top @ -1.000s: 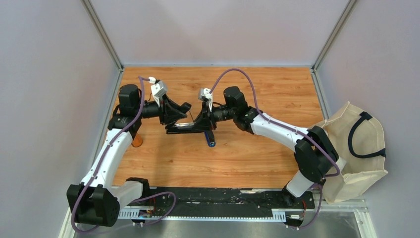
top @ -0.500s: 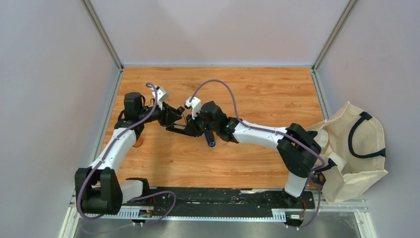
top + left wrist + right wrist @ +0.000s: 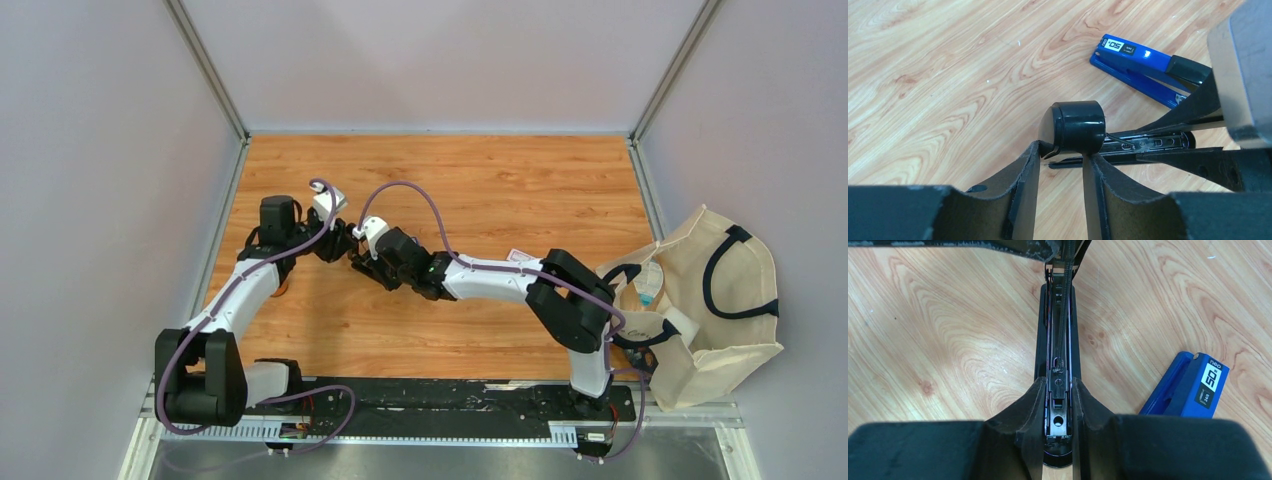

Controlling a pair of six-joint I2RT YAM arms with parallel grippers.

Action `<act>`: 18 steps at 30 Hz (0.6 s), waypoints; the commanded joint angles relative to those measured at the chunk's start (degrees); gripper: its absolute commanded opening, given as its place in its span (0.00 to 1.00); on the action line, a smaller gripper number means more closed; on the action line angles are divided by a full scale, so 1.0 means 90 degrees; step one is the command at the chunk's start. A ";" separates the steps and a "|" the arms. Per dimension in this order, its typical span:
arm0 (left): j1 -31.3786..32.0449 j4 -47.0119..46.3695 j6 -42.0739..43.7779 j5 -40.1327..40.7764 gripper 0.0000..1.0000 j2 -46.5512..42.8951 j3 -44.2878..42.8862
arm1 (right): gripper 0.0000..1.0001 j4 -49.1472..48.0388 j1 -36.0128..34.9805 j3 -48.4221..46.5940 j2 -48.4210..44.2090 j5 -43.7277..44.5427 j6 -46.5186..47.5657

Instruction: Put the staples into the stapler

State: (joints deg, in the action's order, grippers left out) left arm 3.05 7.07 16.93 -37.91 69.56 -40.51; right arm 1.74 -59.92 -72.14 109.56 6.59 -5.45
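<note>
Stapler (image 3: 1058,315) open: left gripper (image 3: 1062,152) clamped on its round end, right gripper (image 3: 1058,385) on its rail; no staples loaded yet.

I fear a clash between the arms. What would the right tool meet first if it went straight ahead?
Probably the left tool, holding the far end of the black stapler that the right tool grips. The blue stapler lies aside.

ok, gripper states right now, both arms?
Left gripper: closed on the black stapler, at its rounded end.
Right gripper: closed on that stapler's magazine rail.
</note>
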 commanded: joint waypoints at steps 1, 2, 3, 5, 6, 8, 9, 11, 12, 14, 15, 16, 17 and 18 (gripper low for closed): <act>-0.0007 -0.0815 0.0121 0.0422 0.00 -0.0151 -0.0205 | 0.00 0.0735 -0.0227 -0.0100 0.0268 0.0088 0.0303; -0.0007 -0.0612 0.0150 0.0617 0.00 -0.0112 -0.0235 | 0.00 0.0735 -0.0246 -0.0080 0.0268 0.0078 0.0313; -0.0007 -0.0552 0.0160 0.0773 0.00 -0.0083 -0.0293 | 0.00 0.0744 -0.0246 -0.0080 0.0278 0.0069 0.0313; -0.0007 -0.0415 0.0170 0.0960 0.00 0.0025 -0.0371 | 0.00 0.0735 -0.0246 -0.0071 0.0317 0.0078 0.0332; -0.0007 -0.0376 0.0189 0.1047 0.00 0.0064 -0.0410 | 0.00 0.0744 -0.0246 -0.0071 0.0336 0.0069 0.0332; -0.0007 -0.0327 0.0180 0.1233 0.00 0.0152 -0.0450 | 0.00 0.0744 -0.0247 -0.0051 0.0376 0.0059 0.0342; 0.0003 -0.0278 0.0170 0.1359 0.00 0.0210 -0.0489 | 0.00 0.0744 -0.0246 -0.0051 0.0395 0.0059 0.0333; -0.0007 -0.0161 0.0189 0.1623 0.00 0.0337 -0.0596 | 0.00 0.0754 -0.0246 -0.0032 0.0424 0.0039 0.0323; -0.0007 -0.0112 0.0189 0.1731 0.00 0.0405 -0.0654 | 0.00 0.0745 -0.0246 -0.0022 0.0434 0.0039 0.0313; -0.0007 -0.0044 0.0170 0.1955 0.00 0.0522 -0.0742 | 0.00 0.0744 -0.0246 -0.0002 0.0483 0.0020 0.0303; -0.0007 -0.0024 0.0141 0.2024 0.00 0.0581 -0.0801 | 0.00 0.0744 -0.0246 0.0008 0.0512 0.0029 0.0284; -0.0007 0.0005 0.0121 0.2092 0.00 0.0640 -0.0840 | 0.00 0.0744 -0.0246 0.0008 0.0532 0.0030 0.0293; 0.0003 0.0044 0.0102 0.2132 0.00 0.0718 -0.0898 | 0.00 0.0744 -0.0246 0.0008 0.0551 0.0039 0.0284; -0.0007 0.0093 0.0053 0.2200 0.00 0.0786 -0.0967 | 0.00 0.0744 -0.0246 -0.0002 0.0571 0.0049 0.0293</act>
State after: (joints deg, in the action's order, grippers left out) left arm 3.73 10.35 17.04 -27.81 73.89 -45.63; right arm 0.51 -60.51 -72.82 111.57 9.91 -4.38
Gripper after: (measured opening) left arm 0.384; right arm 0.225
